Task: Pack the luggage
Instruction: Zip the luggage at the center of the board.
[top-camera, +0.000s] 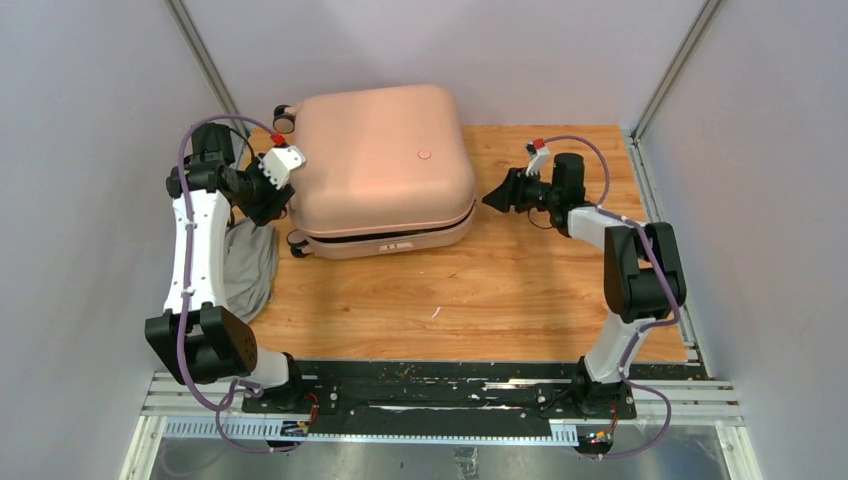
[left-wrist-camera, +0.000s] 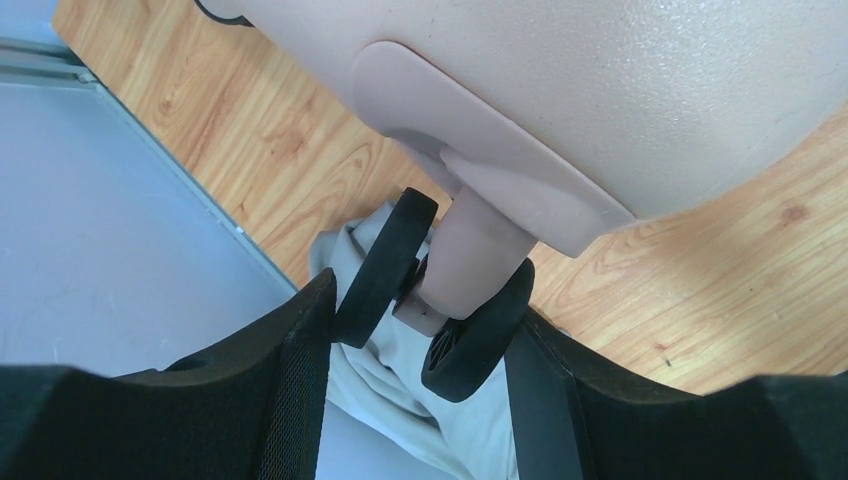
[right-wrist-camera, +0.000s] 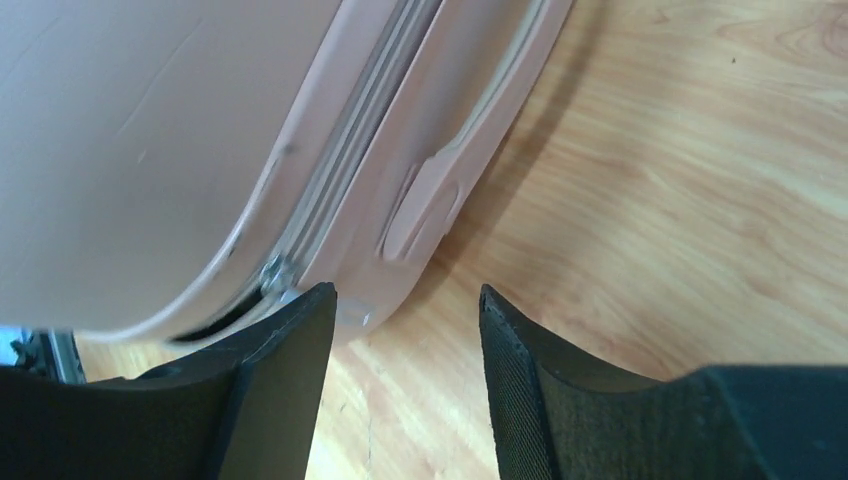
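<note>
The suitcase (top-camera: 385, 165), pale pink and by far the biggest thing here, lies flat with its lid down on the wooden table (top-camera: 520, 290). This leaves its seam facing sideways, where both arms can reach it. A crumpled grey cloth (top-camera: 250, 265) lies outside the suitcase, just beside its near-left corner and partly under the left arm, so the packing looks unfinished. The left gripper (left-wrist-camera: 420, 300) is at that same corner. Its jaws stand about half apart and are closed around the twin wheel (left-wrist-camera: 385, 260), with each black disc seemingly touching a pad, probably to steady the suitcase or pull on it. The right gripper (right-wrist-camera: 405, 300) is just off the suitcase's right side, spread open and holding nothing, with only bare wood between its fingers. It points at the seam, where a metal zip puller (right-wrist-camera: 275, 275) sits beside a dark gap, so that side looks not fully zipped. A small plate (top-camera: 397, 245) on the suitcase's near side and a round button (top-camera: 424, 154) on its lid are too small to read, and no brand name shows.
</note>
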